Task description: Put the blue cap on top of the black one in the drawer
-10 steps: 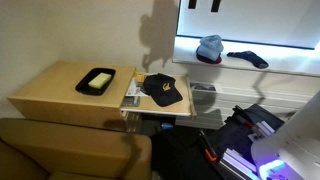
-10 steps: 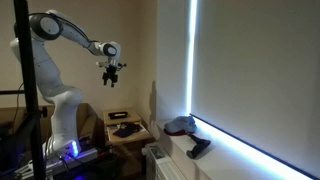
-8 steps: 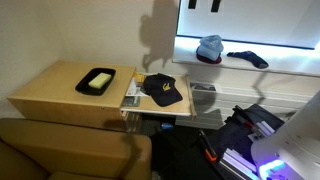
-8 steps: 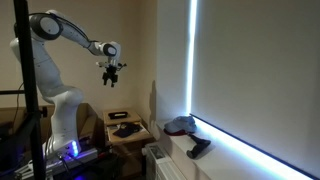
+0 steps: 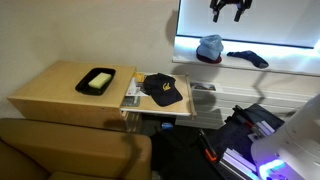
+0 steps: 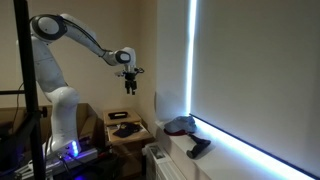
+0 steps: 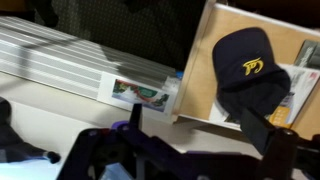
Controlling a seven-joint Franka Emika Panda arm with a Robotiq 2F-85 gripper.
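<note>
Pale wood forms the drawer [image 7: 292,30], pulled out from the cabinet [image 5: 55,88]. We see the black one [image 5: 163,90] lying inside it with its gold emblem facing up. We find the blue cap [image 5: 210,47] outside the drawer and well apart from it, on the lit window sill [image 5: 295,60] that runs higher than the drawer. A dark sock [image 5: 247,58] lies on the same sill, farther from the drawer. Our gripper [image 5: 228,12] hangs high above the drawer's level, off toward the sill, fingers spread wide and holding nothing. A black tray [image 5: 98,81] sits on the cabinet top near the drawer.
</note>
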